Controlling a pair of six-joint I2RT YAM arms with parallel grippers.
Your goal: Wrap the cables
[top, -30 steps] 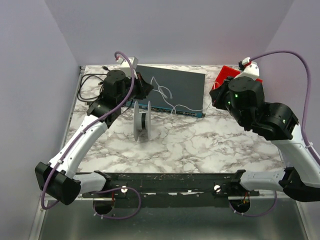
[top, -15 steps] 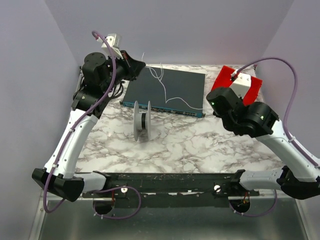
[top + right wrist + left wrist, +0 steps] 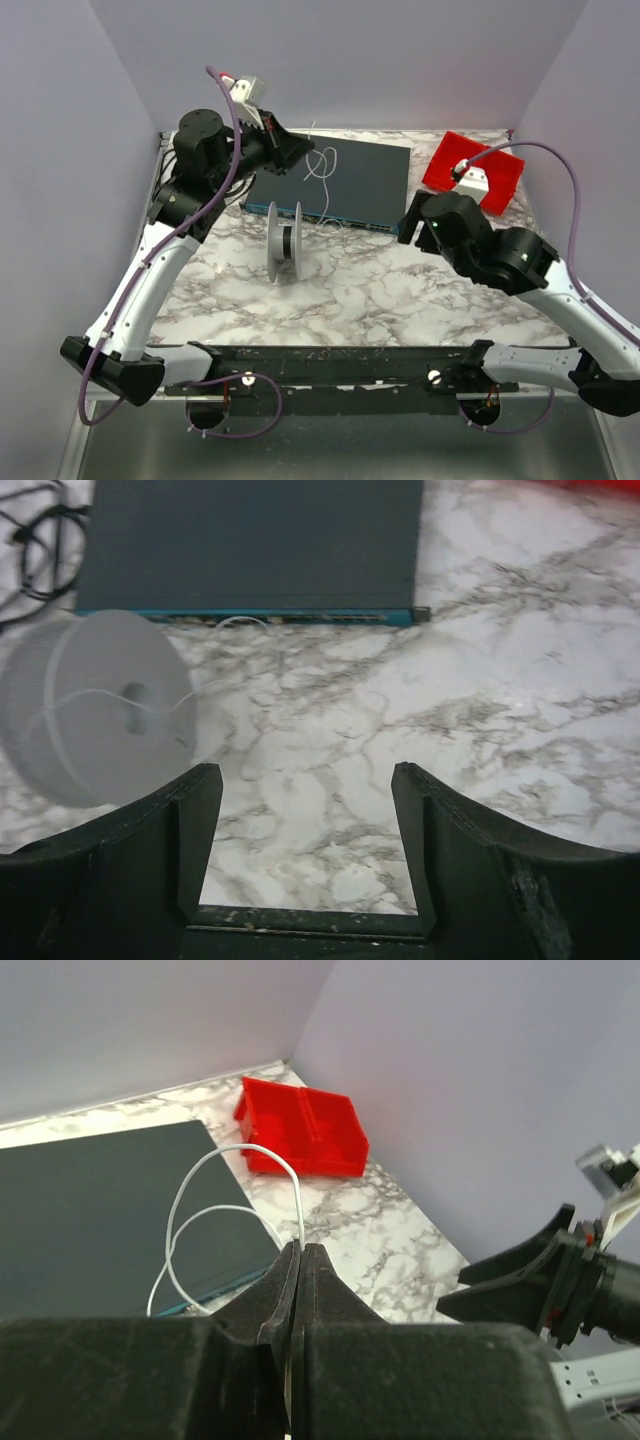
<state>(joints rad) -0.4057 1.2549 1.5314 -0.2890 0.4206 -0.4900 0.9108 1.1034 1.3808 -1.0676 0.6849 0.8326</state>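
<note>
The cable (image 3: pixel 322 170) is a thin white wire that hangs in loops over a dark flat box (image 3: pixel 365 178). My left gripper (image 3: pixel 308 147) is raised above the box's left end and shut on the wire's upper end. In the left wrist view the wire (image 3: pixel 232 1149) rises out of the pinched tips of that gripper (image 3: pixel 302 1250). A grey spool (image 3: pixel 285 242) stands on edge in front of the box, and the wire hangs free beside it (image 3: pixel 100 710). My right gripper (image 3: pixel 405 228) hovers at the box's right corner. It is open (image 3: pixel 305 775) and empty.
A red bin (image 3: pixel 505 170) sits at the back right corner, also in the left wrist view (image 3: pixel 300 1125). A black cord (image 3: pixel 40 530) lies left of the dark box (image 3: pixel 250 540). Purple walls close off three sides of the marble table (image 3: pixel 380 285).
My left gripper lifted off the box with the wire, swung back left, then came right again. My right gripper opened, letting go, and drew away from the red bin toward the front.
</note>
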